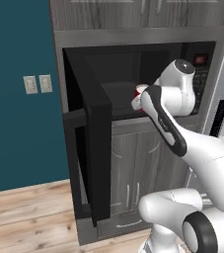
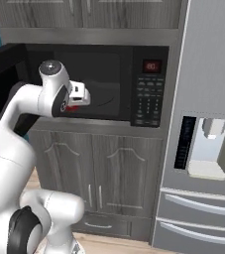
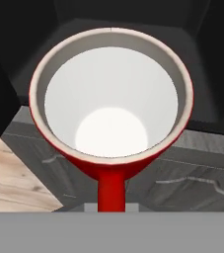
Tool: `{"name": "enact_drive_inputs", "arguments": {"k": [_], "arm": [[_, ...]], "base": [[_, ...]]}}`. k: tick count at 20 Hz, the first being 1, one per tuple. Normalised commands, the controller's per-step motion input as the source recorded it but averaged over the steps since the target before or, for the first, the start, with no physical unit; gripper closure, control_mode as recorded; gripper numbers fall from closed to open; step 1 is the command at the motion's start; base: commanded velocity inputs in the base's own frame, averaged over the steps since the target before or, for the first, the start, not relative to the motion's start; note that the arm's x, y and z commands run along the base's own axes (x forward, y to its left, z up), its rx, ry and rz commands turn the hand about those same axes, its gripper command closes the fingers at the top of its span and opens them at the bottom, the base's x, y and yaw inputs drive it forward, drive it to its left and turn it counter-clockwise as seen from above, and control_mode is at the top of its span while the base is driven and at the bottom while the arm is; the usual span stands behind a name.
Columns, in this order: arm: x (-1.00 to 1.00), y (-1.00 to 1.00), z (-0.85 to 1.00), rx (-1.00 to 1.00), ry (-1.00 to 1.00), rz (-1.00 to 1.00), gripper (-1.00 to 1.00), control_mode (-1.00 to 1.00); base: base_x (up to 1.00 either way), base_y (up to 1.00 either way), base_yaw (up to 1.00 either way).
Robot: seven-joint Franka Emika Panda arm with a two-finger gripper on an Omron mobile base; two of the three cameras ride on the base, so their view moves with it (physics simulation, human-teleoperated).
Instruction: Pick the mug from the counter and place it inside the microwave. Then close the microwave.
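My claw (image 2: pixel 73 105) is clamped on the small red white-lined mug (image 3: pixel 111 99), carrying it toward the big black microwave (image 2: pixel 148 84); next I should push forward, then lower.

The robot arm hides most of the mug (image 1: pixel 139 90) at the microwave (image 1: pixel 118 79).

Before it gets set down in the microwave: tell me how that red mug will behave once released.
The mug looks rigid, probably keeping its shape. Its wide mouth tapers downward, so it may tip if placed tilted. It looks empty, so likely light, and its round body could roll if it falls.
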Motion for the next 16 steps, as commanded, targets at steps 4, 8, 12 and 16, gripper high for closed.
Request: {"name": "enact_drive_inputs", "arguments": {"k": [4,8,12,16], "arm": [[0.34,0.0,0.0,0.0,0.0,0.08,1.0,-1.0],[0.37,0.04,-0.09,0.0,0.0,0.04,1.0,-1.0],[0.34,0.11,-0.26,0.0,0.0,0.0,1.0,-1.0],[0.32,0.12,-0.29,0.0,0.0,0.0,1.0,-1.0]], "base": [[0.0,0.0,0.0],[0.0,0.0,0.0],[0.0,0.0,0.0],[0.0,0.0,0.0]]}}
